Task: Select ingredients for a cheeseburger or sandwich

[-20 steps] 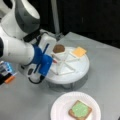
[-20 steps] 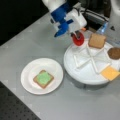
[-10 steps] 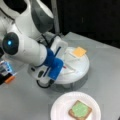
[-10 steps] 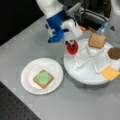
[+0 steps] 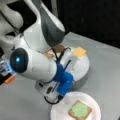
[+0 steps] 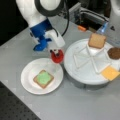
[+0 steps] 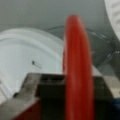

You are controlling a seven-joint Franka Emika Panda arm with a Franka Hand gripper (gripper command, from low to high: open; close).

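The gripper (image 6: 57, 53) is clamped on the red disc (image 6: 57, 56), held on edge. Just below it sits the small paper plate (image 6: 28, 79) — a toast square (image 6: 43, 78) topped with the green disc (image 6: 44, 77) already there. The second toast (image 6: 97, 40) waits on the divided tray (image 6: 82, 75) beyond — red and top slice are left.

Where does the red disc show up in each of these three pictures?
Front view: only a sliver of the red disc is visible; the arm hides the rest.
Front view: red disc in the gripper, between the two white plates.
Wrist view: red disc edge-on, centre, filling the height.
Shared landmark: the small white plate.
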